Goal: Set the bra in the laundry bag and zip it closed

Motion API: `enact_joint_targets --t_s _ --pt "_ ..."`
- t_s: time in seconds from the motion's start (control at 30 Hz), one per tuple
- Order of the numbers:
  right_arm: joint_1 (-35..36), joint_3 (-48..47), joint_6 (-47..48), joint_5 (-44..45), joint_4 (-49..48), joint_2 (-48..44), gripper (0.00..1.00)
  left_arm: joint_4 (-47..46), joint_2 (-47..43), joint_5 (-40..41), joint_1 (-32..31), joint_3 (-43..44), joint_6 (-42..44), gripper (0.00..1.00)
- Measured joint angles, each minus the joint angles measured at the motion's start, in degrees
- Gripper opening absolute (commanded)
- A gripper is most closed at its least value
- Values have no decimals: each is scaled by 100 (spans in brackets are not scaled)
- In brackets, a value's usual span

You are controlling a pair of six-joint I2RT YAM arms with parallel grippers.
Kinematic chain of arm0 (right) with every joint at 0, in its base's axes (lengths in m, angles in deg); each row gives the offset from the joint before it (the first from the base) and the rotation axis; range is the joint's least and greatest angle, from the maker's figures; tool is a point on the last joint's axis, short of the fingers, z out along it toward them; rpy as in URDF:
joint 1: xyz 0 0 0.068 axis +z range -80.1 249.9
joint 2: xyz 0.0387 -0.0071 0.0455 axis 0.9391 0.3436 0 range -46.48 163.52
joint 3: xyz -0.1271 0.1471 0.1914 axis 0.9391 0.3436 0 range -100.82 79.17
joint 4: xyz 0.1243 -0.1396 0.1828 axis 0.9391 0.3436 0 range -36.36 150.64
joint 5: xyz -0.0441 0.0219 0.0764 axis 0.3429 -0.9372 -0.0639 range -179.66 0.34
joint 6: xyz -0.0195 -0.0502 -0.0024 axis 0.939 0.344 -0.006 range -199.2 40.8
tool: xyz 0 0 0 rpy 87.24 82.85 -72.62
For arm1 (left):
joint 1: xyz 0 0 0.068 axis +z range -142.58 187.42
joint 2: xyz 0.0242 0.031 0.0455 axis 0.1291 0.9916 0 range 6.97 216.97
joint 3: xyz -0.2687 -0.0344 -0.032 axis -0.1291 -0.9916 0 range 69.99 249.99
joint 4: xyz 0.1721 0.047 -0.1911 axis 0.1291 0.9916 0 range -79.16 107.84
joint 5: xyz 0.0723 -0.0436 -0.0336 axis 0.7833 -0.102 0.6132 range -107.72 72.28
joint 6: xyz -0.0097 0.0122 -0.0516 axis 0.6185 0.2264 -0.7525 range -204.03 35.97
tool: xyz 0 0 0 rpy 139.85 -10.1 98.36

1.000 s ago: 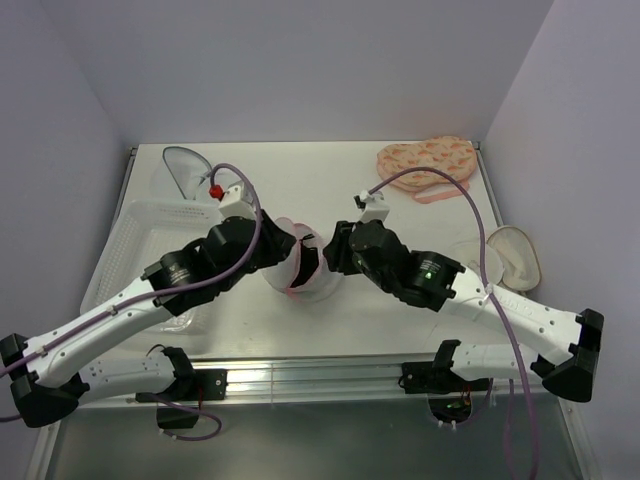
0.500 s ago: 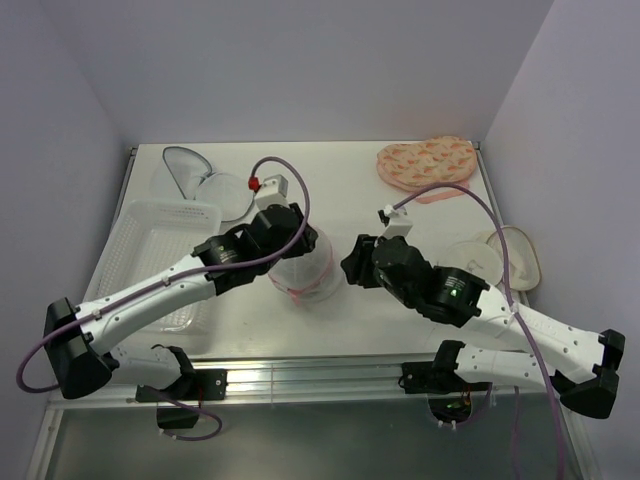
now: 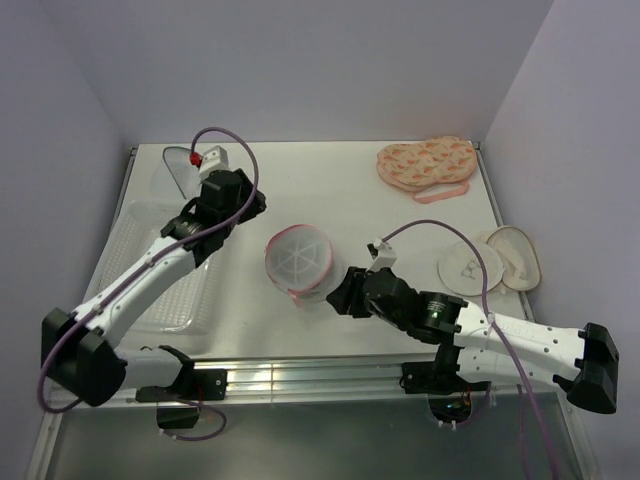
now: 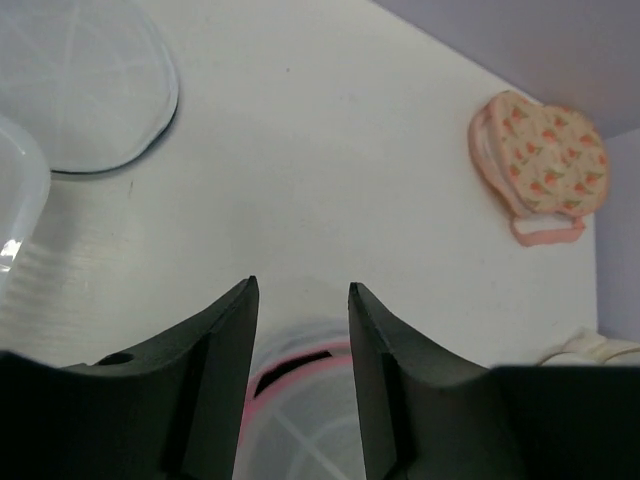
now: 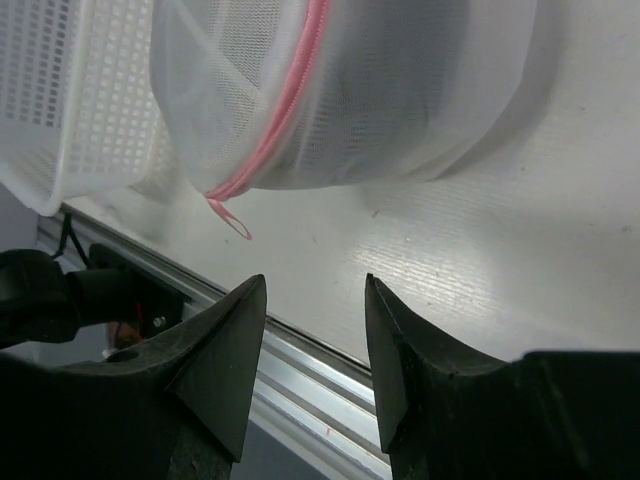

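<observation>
At the near edge, the right gripper [image 5: 312, 300] is held with its jaws parted and nothing between them. Just ahead and a bit to its left, the laundry bag [image 3: 297, 262] is sat mid-table, with its pink zipper seam [image 5: 290, 110] run round the side and the pull loop [image 5: 232, 222] dangling on the near side. A darker shade is seen through the mesh, probably the bra, though that can't be told for sure. The left gripper [image 4: 300, 300], parted and empty too, is found further back-left. Half a second ago it was on the bag, so the right arm is the nearer one now.
</observation>
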Motion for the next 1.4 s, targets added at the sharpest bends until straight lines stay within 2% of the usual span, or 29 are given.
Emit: enact_joint_targets --t_s 0.13,0.3,0.4,0.53,0.77,1.03,1.4 --pt "0 295 -315 -57 -450 11 49 -555 1008 -597 376 -61 168 42" --pt "-24 876 -815 -42 -1058 197 44 -1176 2179 -1217 424 -59 304 39" --pt "-125 1095 -1082 -17 -1270 472 42 -1574 2579 -1556 424 -61 339 38" --pt "-619 1357 -1318 -103 -1773 756 42 -2188 2868 -1880 426 -120 354 37" --pt "-1749 1440 -1250 -601 -2629 1615 42 -3112 2981 -2284 409 -750 293 34" --pt "-2312 638 -839 -1237 -2988 3132 42 -3759 2879 -2354 170 -1840 131 32" --pt "-2778 -881 -197 -1764 -2846 4721 44 -3971 1285 -1775 -13 -3244 -118 33"
